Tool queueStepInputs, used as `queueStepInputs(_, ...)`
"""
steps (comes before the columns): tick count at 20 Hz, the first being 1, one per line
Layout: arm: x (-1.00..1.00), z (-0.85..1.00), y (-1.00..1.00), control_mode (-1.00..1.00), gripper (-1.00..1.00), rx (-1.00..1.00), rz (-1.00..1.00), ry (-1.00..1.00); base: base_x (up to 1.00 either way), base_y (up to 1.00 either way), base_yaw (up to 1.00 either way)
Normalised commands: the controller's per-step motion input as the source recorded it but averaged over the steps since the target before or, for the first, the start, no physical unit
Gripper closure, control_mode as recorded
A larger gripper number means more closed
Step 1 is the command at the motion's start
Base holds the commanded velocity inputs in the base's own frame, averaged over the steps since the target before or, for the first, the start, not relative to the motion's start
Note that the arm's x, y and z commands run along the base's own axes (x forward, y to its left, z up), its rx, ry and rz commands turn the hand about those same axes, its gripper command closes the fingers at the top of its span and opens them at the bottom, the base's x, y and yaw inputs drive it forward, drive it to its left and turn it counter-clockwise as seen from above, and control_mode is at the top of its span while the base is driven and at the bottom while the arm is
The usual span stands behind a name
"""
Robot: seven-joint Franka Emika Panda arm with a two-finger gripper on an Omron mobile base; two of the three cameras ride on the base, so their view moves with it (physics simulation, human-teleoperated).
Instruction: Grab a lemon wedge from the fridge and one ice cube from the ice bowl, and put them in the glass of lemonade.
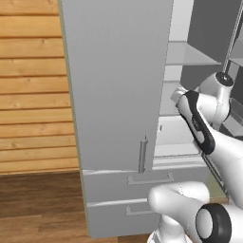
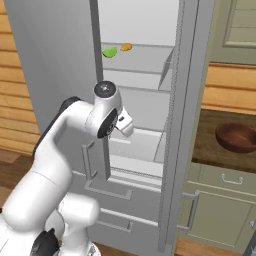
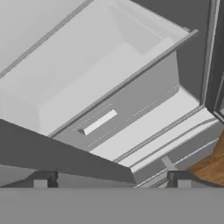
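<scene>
Fridge (image 2: 145, 75): tall, smooth, light grey, with only the right upper door swung open. Inside are pale flat shelves and a white box-shaped bin. Two lower drawers with slim bar handles sit below.
Left door (image 1: 114, 80): a broad matte grey slab standing between me and the wood-plank wall, with a thin vertical handle near its lower edge.
Lemon wedge (image 2: 109, 51): a small bright green piece lying on an upper fridge shelf, just beside a small orange item (image 2: 126, 47).
Bowl (image 2: 236, 137): round, shallow, reddish-brown, wood-like, resting on the dark counter to the right of the fridge, above beige panelled cabinets. I cannot tell what lies in it.
Arm (image 2: 60, 150): glossy white segments with dark joints, rising from the base, bending at the elbow and reaching forward into the open fridge at the height of the lower shelves.
Gripper (image 3: 112, 178): two small dark fingertips (image 3: 43, 179) spread wide apart with nothing between them, pointing down at the white bin and the ribbed grey ledge in front of it.
Floor (image 1: 38, 204): dark brown wood grain.
</scene>
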Motion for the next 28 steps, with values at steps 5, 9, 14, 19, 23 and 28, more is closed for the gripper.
queueStepInputs(5, 0.43, -0.01, 0.0, -1.0, -1.0, 0.07, 0.03, 0.0, 0.0, 0.0, 0.0)
queueStepInputs(9, 0.24, -0.01, 0.0, -1.0, -1.0, 0.12, 0.05, -0.02, 0.0, 0.0, 0.0)
queueStepInputs(14, 0.23, -0.04, 0.13, -1.0, -1.0, 0.1, 0.0, -0.04, 0.0, 0.0, 0.0)
queueStepInputs(19, 0.03, -0.09, 0.49, -1.0, -1.0, 0.04, 0.02, -0.03, 0.0, 0.0, 0.0)
queueStepInputs(23, -0.06, -0.07, 0.58, -1.0, -1.0, 0.02, 0.05, -0.02, 0.0, 0.0, 0.0)
queueStepInputs(28, -0.1, -0.03, 0.32, -1.0, -1.0, 0.05, 0.07, 0.0, 0.0, 0.0, 0.0)
